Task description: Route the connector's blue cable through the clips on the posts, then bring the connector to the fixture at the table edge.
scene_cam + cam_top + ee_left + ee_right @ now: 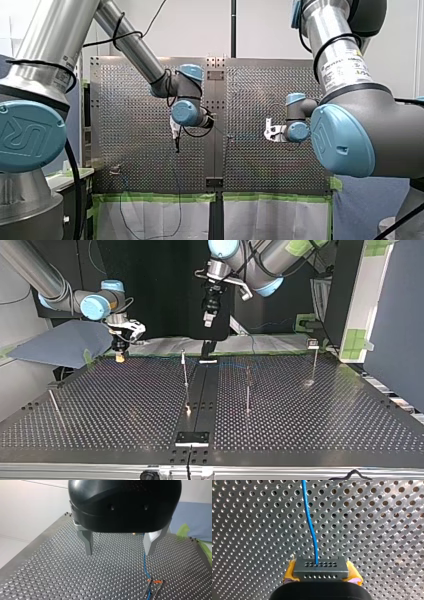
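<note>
In the right wrist view my right gripper (321, 577) is shut on the grey connector (320, 566), with its yellow pads (289, 574) pressed on both sides. The blue cable (310, 522) leaves the connector's face and runs ahead over the perforated table. In the top view my right gripper (120, 354) hangs at the far left above the table. My left gripper (119, 552) is open with nothing between its metal fingers (88, 545). The blue cable (146, 566) passes beside one finger and down into a clip (155, 588) on a post. In the top view my left gripper (207, 346) hangs over the far middle.
Thin posts stand on the table in the top view: one near the middle (185, 374), another (247, 388) beside it, a far one (314, 362) and a leaning one (54, 406). A small fixture plate (191, 438) sits at the near edge.
</note>
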